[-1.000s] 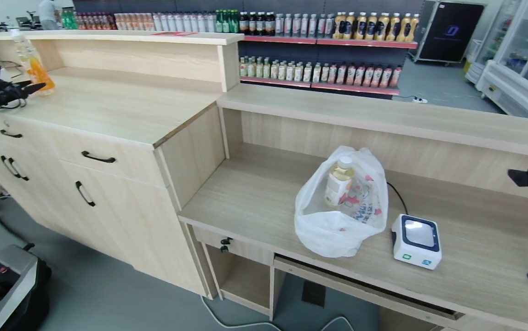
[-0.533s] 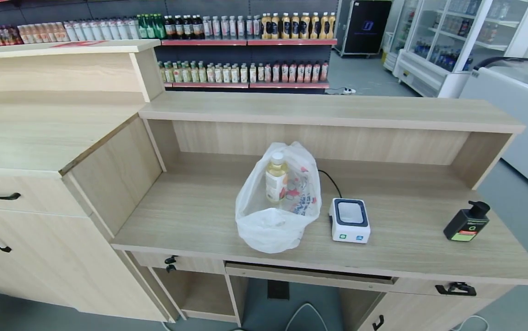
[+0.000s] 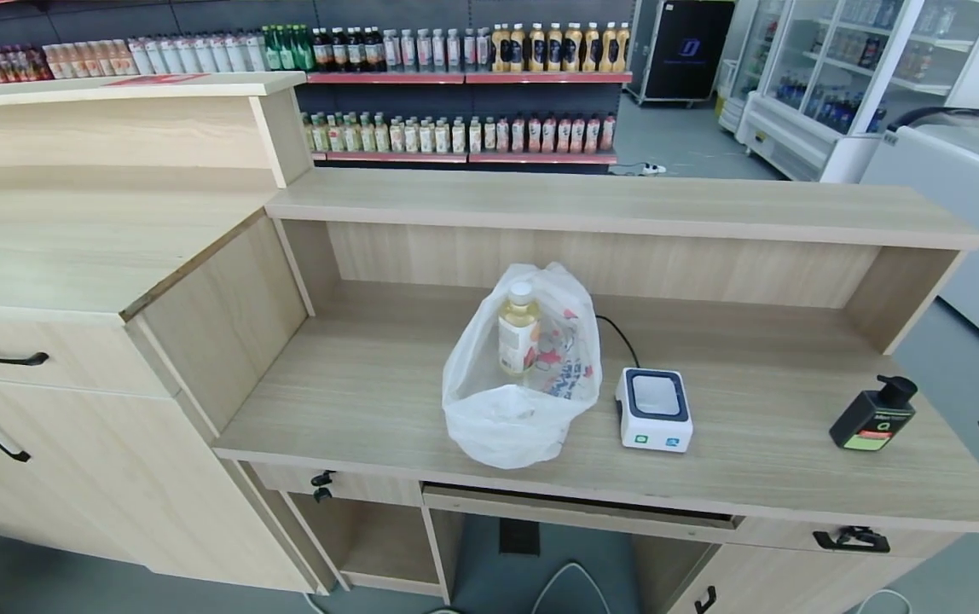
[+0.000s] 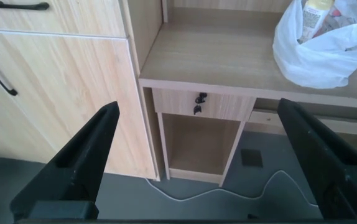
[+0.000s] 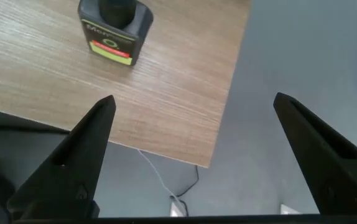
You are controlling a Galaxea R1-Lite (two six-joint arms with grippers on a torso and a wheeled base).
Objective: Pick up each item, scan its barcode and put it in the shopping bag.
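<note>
Head view downward, left wrist lower, shopping bag (image 3: pixel 498 418) in both

Shopping bag (image 3: pixel 521 388) middle of desk (image 3: pixel 353 409), scanner (image 3: pixel 654 408) just beside, wide gap to pump bottle (image 3: pixel 871 416), ledge (image 3: pixel 626 205) above.

End effector (image 4: pixel 198 104) spread wide; shopping bag (image 4: pixel 318 53) on counter (image 4: pixel 209 56).

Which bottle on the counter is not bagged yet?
The black pump bottle, standing on bare wood near the right end of the counter; the white-capped yellow bottle is inside the shopping bag.
</note>
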